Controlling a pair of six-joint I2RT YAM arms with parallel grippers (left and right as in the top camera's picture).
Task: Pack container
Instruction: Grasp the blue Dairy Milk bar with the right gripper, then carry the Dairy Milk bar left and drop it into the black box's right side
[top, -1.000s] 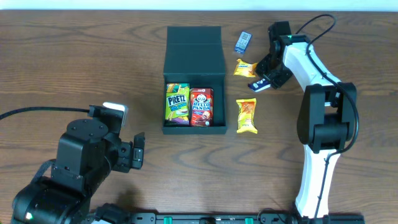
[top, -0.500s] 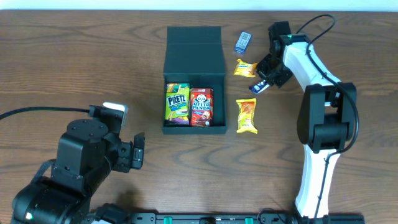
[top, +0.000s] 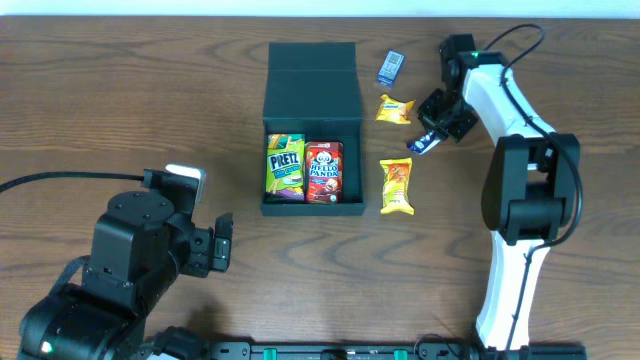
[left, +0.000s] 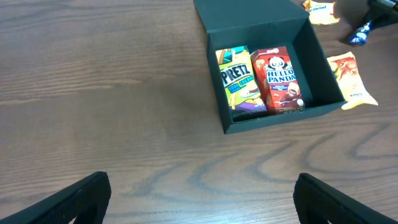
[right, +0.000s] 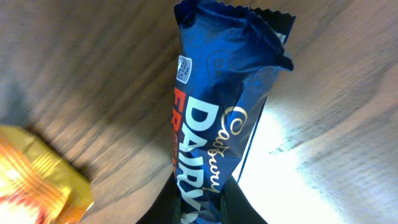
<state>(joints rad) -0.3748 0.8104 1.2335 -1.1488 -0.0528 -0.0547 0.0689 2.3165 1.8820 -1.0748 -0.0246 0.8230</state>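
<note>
A: Right gripper (top: 432, 135), what do we put?

B: We put it clamped on a blue chocolate bar (top: 424, 142). In the wrist view the bar (right: 214, 124) runs up out of the pinched fingers (right: 239, 211), with its crimped end farthest from the jaws.

A: Anything close to those jaws?

B: A small yellow packet (top: 394, 109) lies just beside them on the table (top: 130, 90), not touching the bar. A longer orange packet (top: 396, 186) lies near, on the side toward the arm's base. A little blue packet (top: 390, 68) lies beyond the yellow one.

A: Left gripper (left: 202, 199)?

B: Released. We see both fingers (left: 68, 202) spread wide with only bare wood between them. It holds nothing.

A: And the black box (top: 312, 95)?

B: It rests flat on the table with the lid flap thrown back. It sits ahead of the left jaws, a bit off to one side and well apart from them. From the right jaws it lies past the yellow packet, not touching either one.

A: What is inside it?

B: Two snack boxes stand side by side, touching, in the end nearest the left jaws: a green pretzel box (top: 285, 167) and a red panda biscuit box (top: 323, 172). We log the red one as closer to the right jaws.
</note>
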